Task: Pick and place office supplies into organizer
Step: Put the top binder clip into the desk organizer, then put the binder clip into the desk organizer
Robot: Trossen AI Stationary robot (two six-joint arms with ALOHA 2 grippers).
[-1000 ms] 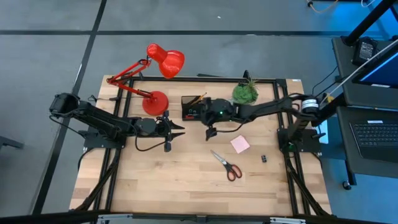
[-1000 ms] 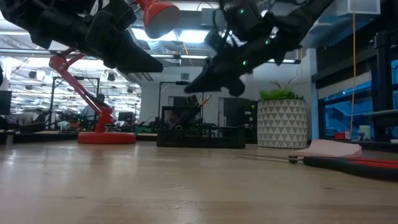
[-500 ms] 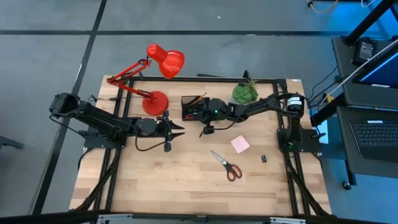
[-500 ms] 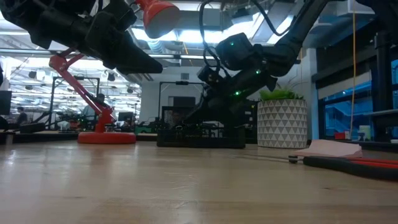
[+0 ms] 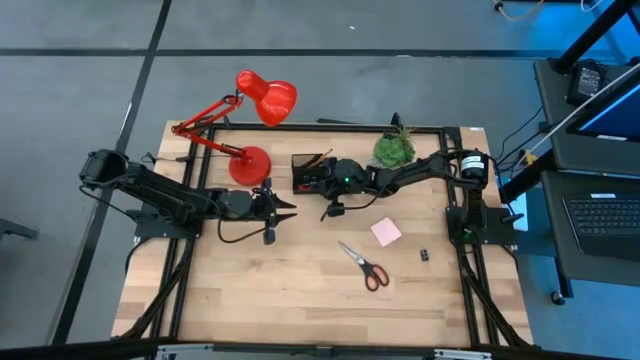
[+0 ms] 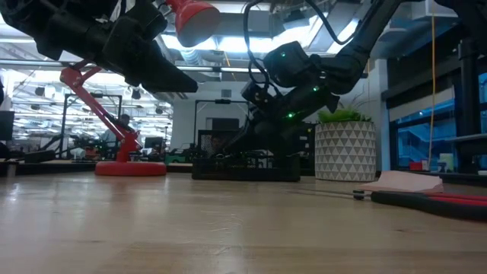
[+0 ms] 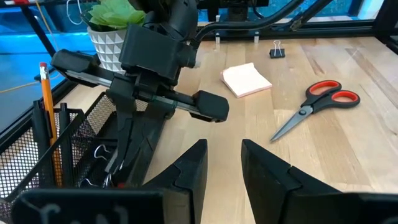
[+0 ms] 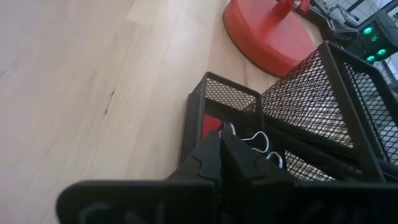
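My right end effector (image 8: 227, 149) is down at the front corner of the black mesh organizer (image 8: 311, 106), fingers pinched together on a small black binder clip whose silver wire loops (image 8: 258, 140) poke out over a low compartment. A tiny red block (image 8: 211, 124) already lies in there. From the left wrist view the right arm leans steeply into the tray, with an orange pencil (image 7: 50, 118) standing in the taller section beside it.

My left end effector (image 7: 221, 165) hovers above the bench (image 5: 300, 300) just beside the lamp base (image 5: 249, 163), fingers a narrow gap apart, holding nothing.

Out on the bench, well apart from the organizer: red-handled scissors (image 5: 366, 266), pink sticky-note pad (image 5: 386, 232), and one more black clip (image 5: 424, 256).

Risk, as I judge it: if I let go while the clip straddles the mesh wall, its wire loops could snag the mesh or the clip could tip outside. Retracting carelessly could also drag the light tray.

Against a second ago, the right arm has swung down from above the tray into it; over the last half second it has hardly moved. Left arm unchanged.
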